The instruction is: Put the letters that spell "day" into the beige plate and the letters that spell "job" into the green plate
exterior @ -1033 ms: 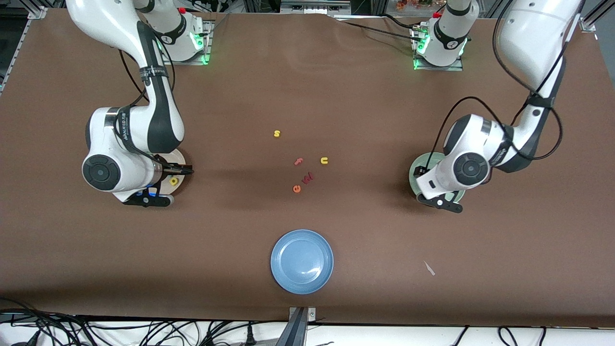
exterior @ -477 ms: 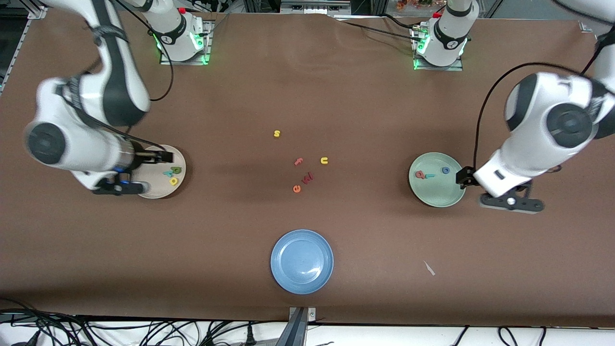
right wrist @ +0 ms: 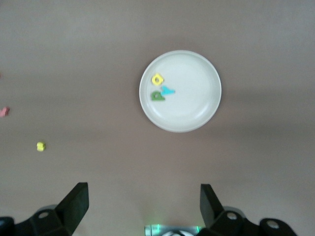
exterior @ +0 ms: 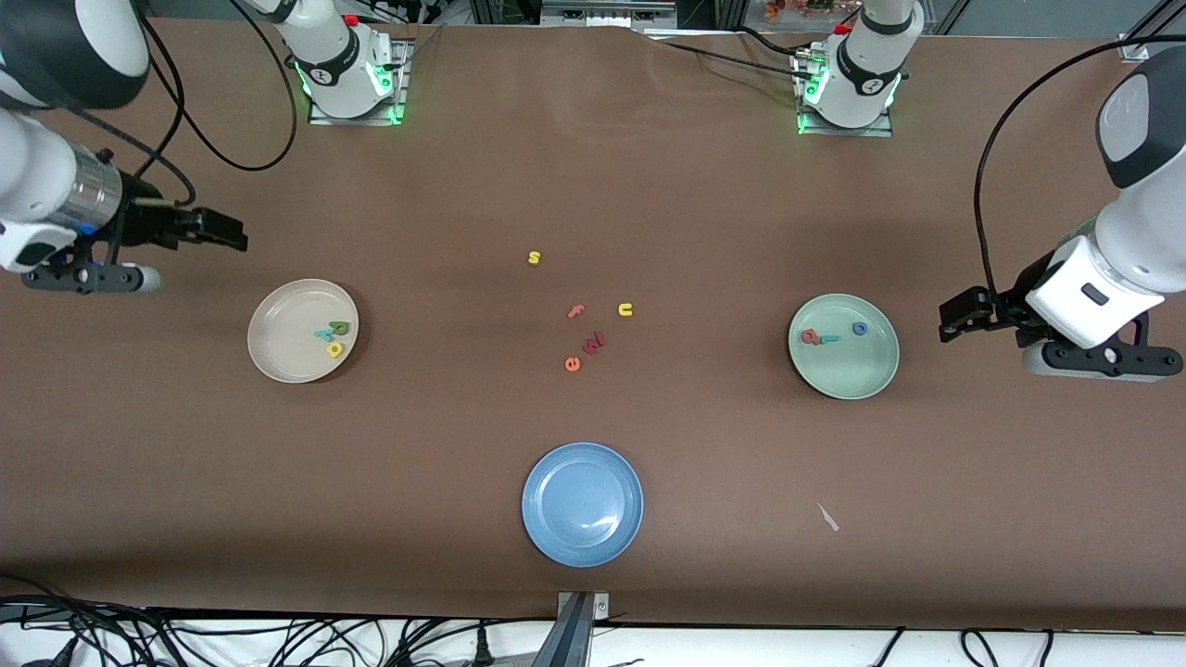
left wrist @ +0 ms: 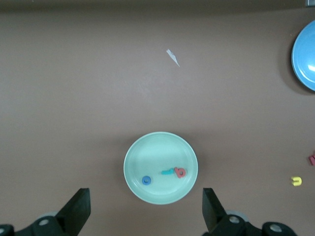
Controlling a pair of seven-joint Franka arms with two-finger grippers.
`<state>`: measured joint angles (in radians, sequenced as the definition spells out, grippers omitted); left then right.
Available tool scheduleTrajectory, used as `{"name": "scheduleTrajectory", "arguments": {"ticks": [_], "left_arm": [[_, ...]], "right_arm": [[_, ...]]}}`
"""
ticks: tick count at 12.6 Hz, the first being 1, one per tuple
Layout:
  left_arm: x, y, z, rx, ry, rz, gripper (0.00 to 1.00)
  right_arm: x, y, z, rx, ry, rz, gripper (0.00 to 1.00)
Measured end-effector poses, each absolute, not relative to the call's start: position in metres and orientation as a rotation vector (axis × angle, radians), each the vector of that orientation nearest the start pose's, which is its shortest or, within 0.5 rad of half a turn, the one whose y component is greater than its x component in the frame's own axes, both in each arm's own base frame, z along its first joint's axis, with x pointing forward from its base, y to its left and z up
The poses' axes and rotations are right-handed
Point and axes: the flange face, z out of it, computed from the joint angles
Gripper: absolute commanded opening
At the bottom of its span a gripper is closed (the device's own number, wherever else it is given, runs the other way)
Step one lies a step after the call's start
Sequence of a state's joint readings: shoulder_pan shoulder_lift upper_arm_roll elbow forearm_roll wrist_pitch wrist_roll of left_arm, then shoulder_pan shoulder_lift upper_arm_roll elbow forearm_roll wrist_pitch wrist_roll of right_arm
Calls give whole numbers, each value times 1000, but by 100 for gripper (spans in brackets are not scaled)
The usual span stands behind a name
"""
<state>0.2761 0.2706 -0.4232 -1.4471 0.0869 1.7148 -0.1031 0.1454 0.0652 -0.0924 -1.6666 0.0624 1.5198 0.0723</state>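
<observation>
Over the desk's two ends, my left pincer [exterior: 947, 317] and right pincer [exterior: 236, 234] hang released, letters resting in beige plate [exterior: 278, 357] and green plate [exterior: 857, 375].

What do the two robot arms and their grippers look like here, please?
Both arms are glossy white with dark grey joint sections and loose black cables looping along them. The left gripper and right gripper are black, each with two fingers. Green lights glow at both bases.

You have open table [exterior: 417, 435] around all three plates; only the loose letters [exterior: 584, 345] clustered mid-table, farther from the camera than the blue plate [exterior: 582, 503], block a pass.
</observation>
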Motion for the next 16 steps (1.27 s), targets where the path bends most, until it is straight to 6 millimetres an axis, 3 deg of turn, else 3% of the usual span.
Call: {"name": "scheduleTrajectory", "arguments": {"ticks": [3,5,11,16], "left_arm": [[632,-45,576,-3153,30,-67,100],[623,-44,593,-3122,-3,-92,100],[572,-47,618,-3120,-38,-110,100],[562,-51,620,-3118,-25,-91,100]], "right_arm": [[552,34,571,-3119,29,348,100],[553,32,581,-3136,30,321,100],[564,21,579,-3148,63,249,100],[570,22,581,-3150,61,183,100]]}}
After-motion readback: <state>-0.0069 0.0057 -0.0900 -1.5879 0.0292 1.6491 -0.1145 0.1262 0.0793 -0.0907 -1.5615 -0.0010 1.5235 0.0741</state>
